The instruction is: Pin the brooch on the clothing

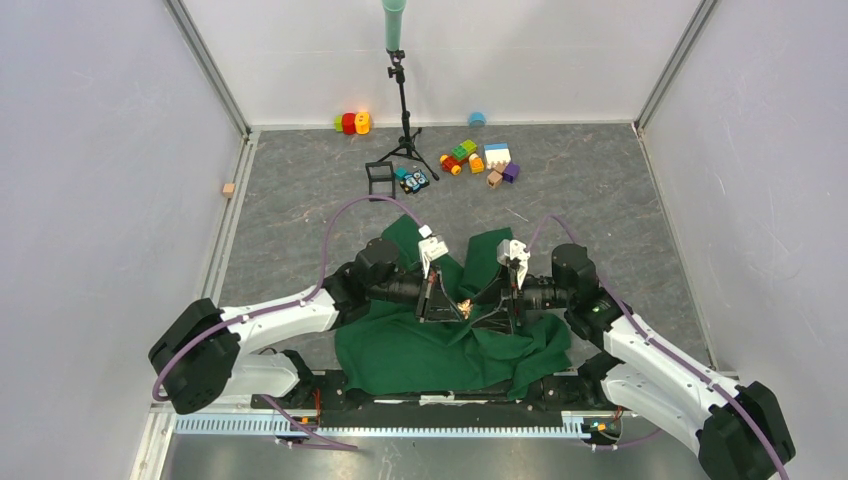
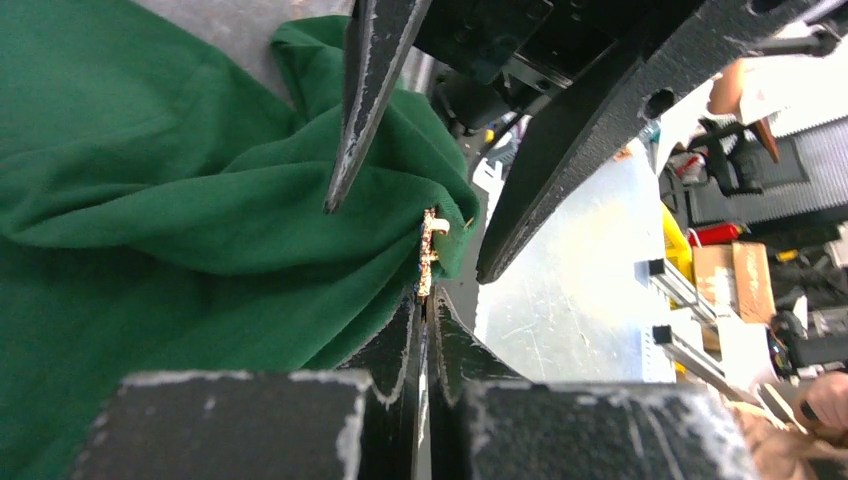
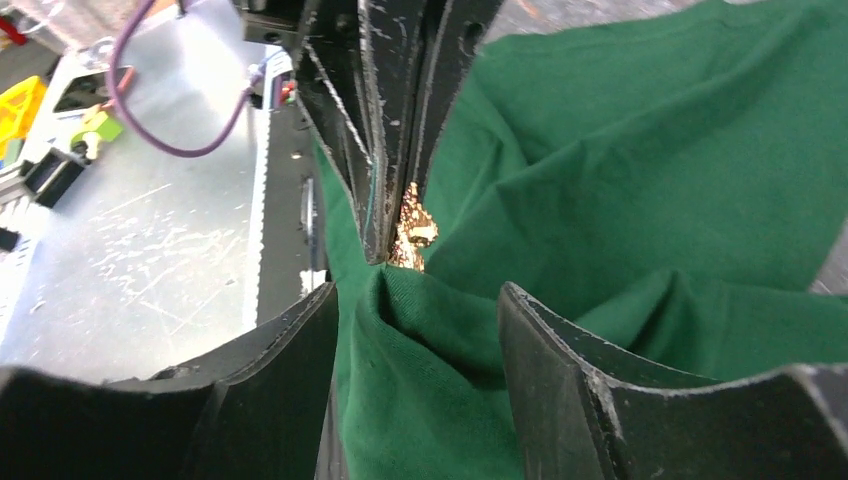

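The large soft-fabric short-sleeved T-shirt point(image 1: 400, 350) is plain dark green. Against it, the tiny metal brooch point(image 2: 428, 255) is speckled gold with a pale white bit. Beyond the T-shirt, the surface point(image 1: 600, 180) is mottled grey, and the small plastic toy blocks point(image 1: 478, 160) are red, yellow, green and purple.

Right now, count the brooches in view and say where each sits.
1. The brooch is at the shut tips of the left gripper, against a fold of the green shirt. Folds might hide others.

Clothing point(image 3: 640, 180) is looking matt, soft cloth; brooch point(image 3: 410, 230) is glinting metallic gold; right gripper point(image 3: 418, 292) is showing rough, scuffed black plastic.
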Motion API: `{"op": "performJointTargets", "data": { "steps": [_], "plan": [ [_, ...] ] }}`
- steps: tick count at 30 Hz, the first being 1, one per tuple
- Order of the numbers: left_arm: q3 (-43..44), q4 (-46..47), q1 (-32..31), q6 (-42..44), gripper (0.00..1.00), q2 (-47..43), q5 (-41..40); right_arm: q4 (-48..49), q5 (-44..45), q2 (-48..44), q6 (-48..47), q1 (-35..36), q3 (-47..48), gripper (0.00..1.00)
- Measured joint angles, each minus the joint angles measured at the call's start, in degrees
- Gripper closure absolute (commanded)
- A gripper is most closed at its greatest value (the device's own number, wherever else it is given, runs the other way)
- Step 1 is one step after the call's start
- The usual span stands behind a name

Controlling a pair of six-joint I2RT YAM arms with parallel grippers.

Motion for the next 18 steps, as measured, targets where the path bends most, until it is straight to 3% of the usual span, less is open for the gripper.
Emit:
{"op": "performJointTargets", "data": {
  "steps": [6,12,14,18],
  "plan": [
    [0.3,-3.0,0.0,0.0,0.98,-0.1,-5.3,-2.3,5.7,0.0,-0.9,0.0,0.0,0.39],
    [0.3,-4.9,0.0,0.0,0.98,-0.3,-9.4,-4.5,9.7,0.2,-1.7,0.0,0.0,0.73],
    [0.3,-5.1,0.0,0.0,0.98,-0.4,-10.3,-4.7,10.2,0.3,-1.7,0.0,0.0,0.78],
    [0.3,-5.1,0.0,0.0,0.98,-0.4,-10.8,-4.0,10.4,0.4,-0.8,0.0,0.0,0.71]
  ]
}}
